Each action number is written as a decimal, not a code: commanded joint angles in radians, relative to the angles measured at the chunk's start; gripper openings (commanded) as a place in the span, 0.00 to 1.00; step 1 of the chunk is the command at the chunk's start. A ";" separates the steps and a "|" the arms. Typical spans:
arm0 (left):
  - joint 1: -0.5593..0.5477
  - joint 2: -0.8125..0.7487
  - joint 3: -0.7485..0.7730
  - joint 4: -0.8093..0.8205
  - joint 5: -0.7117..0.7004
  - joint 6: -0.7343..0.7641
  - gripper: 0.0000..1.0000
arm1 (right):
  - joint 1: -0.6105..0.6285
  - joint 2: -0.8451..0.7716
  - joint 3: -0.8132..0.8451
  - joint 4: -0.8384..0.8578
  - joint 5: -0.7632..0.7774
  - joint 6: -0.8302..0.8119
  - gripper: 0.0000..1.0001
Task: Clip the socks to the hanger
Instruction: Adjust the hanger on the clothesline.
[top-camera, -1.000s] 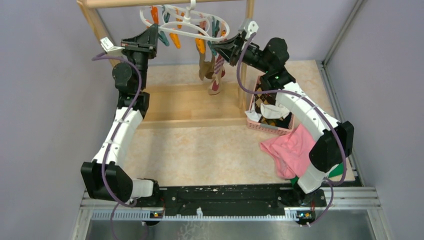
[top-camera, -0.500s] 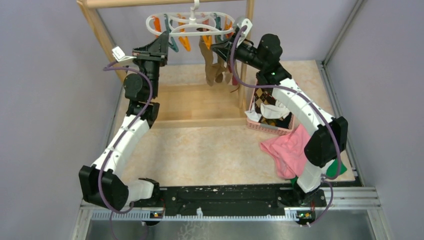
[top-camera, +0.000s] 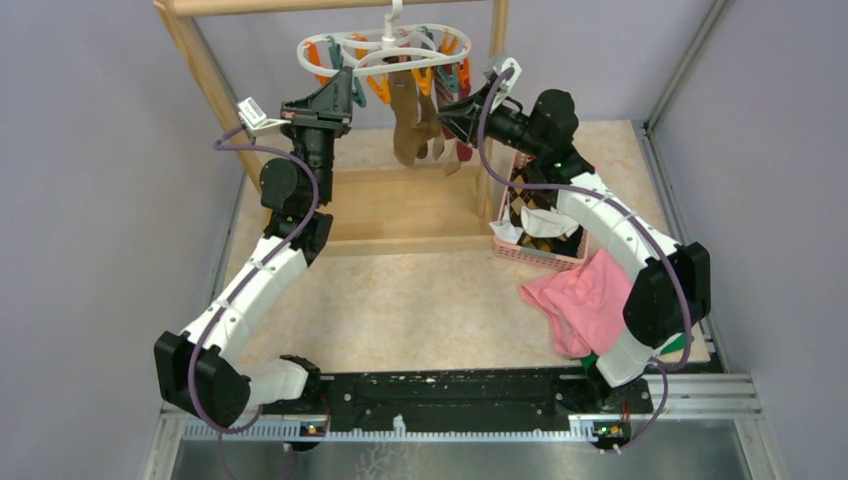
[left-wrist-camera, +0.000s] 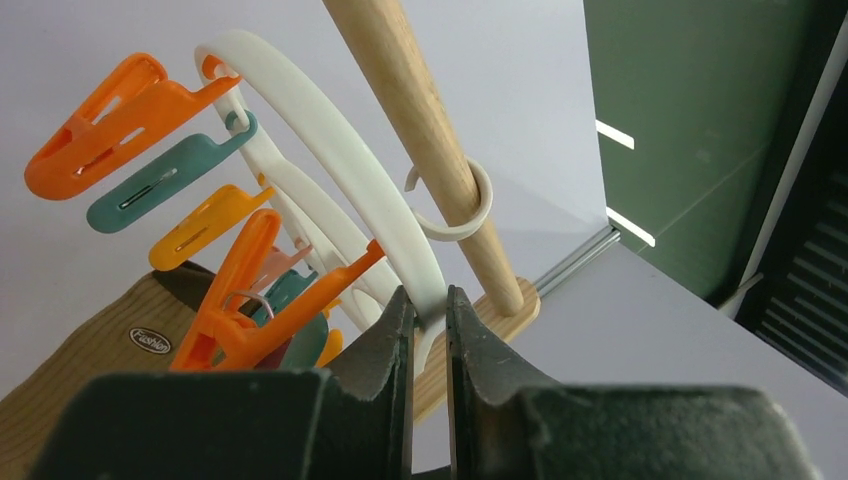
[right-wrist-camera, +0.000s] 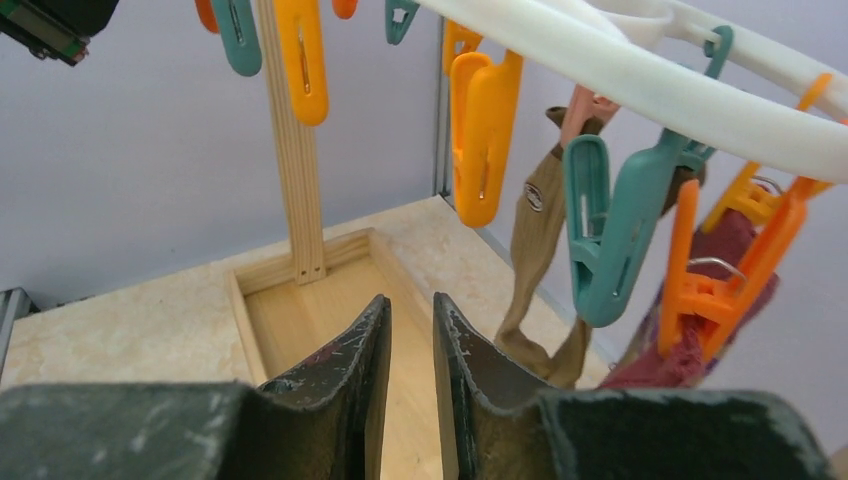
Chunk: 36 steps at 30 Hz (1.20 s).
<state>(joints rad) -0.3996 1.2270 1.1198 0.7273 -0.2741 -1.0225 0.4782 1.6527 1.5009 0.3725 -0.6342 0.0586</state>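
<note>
1. Left tool (left-wrist-camera: 428, 312) pinches the white plastic oval hanger (left-wrist-camera: 320, 140) on the far wooden rail (left-wrist-camera: 415, 110); tugging could unhook it.
2. Right tool (right-wrist-camera: 408, 335), slightly spread, seemingly empty, hovers beside the clipped olive-brown fabric sock (right-wrist-camera: 535, 240); brushing could dislodge it.

A wooden rack (top-camera: 390, 215) stands at the far end of a pale, speckled table (top-camera: 400, 300). Soft purple-grey walls (top-camera: 90, 200) close in behind the rack and on both sides of it. The light is even and gentle. Well in front of the rack, a black and silver metal rail (top-camera: 450, 400) runs along the table's near edge.
</note>
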 joint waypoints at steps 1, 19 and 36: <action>-0.036 0.017 0.023 0.088 0.019 0.081 0.09 | -0.026 -0.087 -0.034 0.100 -0.016 0.053 0.22; -0.103 -0.036 -0.046 0.178 -0.005 0.318 0.38 | -0.085 -0.149 -0.154 0.137 -0.020 0.089 0.30; -0.103 -0.297 -0.303 0.213 0.306 0.600 0.83 | -0.101 -0.216 -0.330 0.222 -0.017 0.127 0.39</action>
<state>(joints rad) -0.4995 1.0046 0.8909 0.8974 -0.1249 -0.5392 0.3893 1.5108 1.2221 0.5262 -0.6582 0.1631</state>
